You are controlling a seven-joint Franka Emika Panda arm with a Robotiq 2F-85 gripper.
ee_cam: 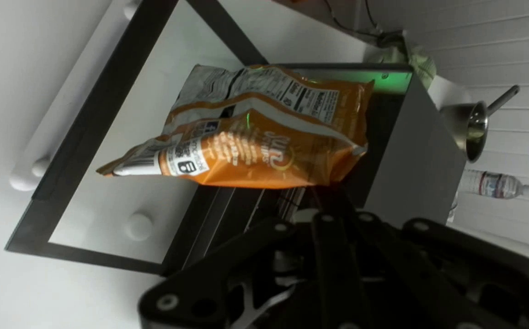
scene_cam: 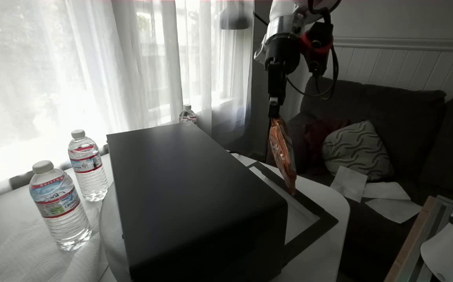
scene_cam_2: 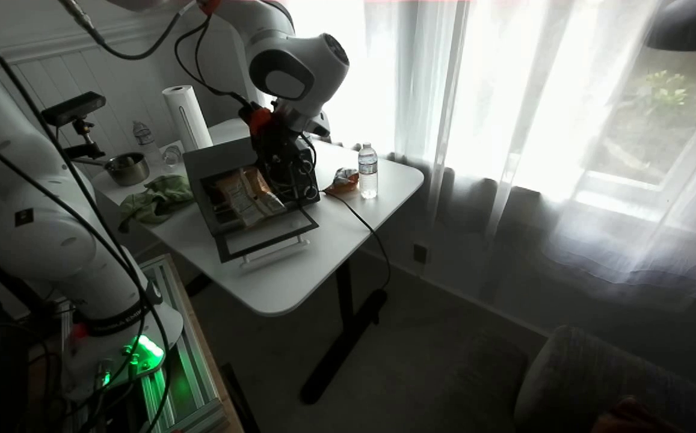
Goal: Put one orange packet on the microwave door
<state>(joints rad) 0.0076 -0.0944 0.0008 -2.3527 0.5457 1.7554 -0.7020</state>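
Fingers point(scene_cam: 274, 109) pinch the orange packet point(ee_cam: 255, 137) by its upper end, over the open microwave door point(ee_cam: 129, 121).

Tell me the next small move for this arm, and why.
Probably lower the gripper a little, without releasing: it pinches the orange packet by its upper end, and the packet hangs over the lowered microwave door, not yet lying flat on it.

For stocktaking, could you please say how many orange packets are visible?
2: one orange packet in the tool, the other packet on the table beside a water bottle; more may be hidden.
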